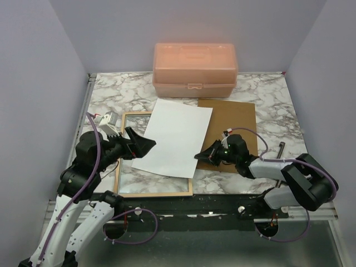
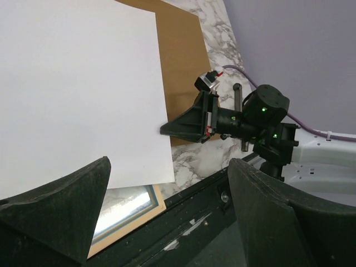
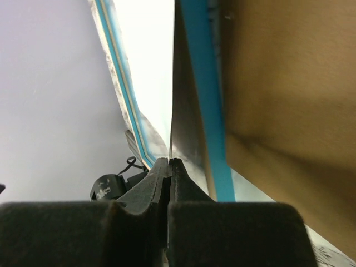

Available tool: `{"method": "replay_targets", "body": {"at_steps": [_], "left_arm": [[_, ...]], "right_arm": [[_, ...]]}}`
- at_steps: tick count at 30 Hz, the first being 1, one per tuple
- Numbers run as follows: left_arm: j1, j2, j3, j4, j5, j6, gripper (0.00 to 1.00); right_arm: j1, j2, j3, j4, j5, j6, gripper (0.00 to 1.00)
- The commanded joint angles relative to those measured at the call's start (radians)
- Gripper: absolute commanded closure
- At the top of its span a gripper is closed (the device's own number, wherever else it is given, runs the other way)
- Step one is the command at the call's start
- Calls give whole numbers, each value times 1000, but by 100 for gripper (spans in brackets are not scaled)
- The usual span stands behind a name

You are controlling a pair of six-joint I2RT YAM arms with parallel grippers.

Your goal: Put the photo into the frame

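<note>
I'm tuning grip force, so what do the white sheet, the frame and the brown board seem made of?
The photo looks like thin matte paper: plain white back, hardly any edge thickness. The frame rim looks like light wood, perhaps only a wood-look finish, around a clear pane showing the marbled table beneath. The backing board looks like brown fibreboard or card, matte and uniform.

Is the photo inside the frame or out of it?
Out. The photo lies crooked, white back up, crossing the frame rim onto the brown board; the right gripper pinches its edge.
</note>
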Motion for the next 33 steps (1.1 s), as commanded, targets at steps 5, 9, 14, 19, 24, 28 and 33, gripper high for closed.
{"method": "replay_targets", "body": {"at_steps": [5,9,14,19,24,28,33], "left_arm": [[5,36,-2,-86,-77,27,12],[5,57,-10,-91,-68,28,12],[5,70,-21,-86,-55,27,12],[5,81,-30,-82,-47,30,12],[5,89,-40,-76,-36,28,12],[5,95,-45,-76,-30,30,12],[5,104,-52,-75,-20,34,12]], "right_arm": [[5,-49,135,-211,-75,-160,100],[5,-26,212,-323,-116,-243,100],[4,36,284,-422,-179,-323,100],[5,83,304,-433,-237,-364,100],[5,128,322,-434,-290,-394,100],[5,157,340,-439,-311,-409,100],[6,184,379,-456,-329,-422,100]]}}
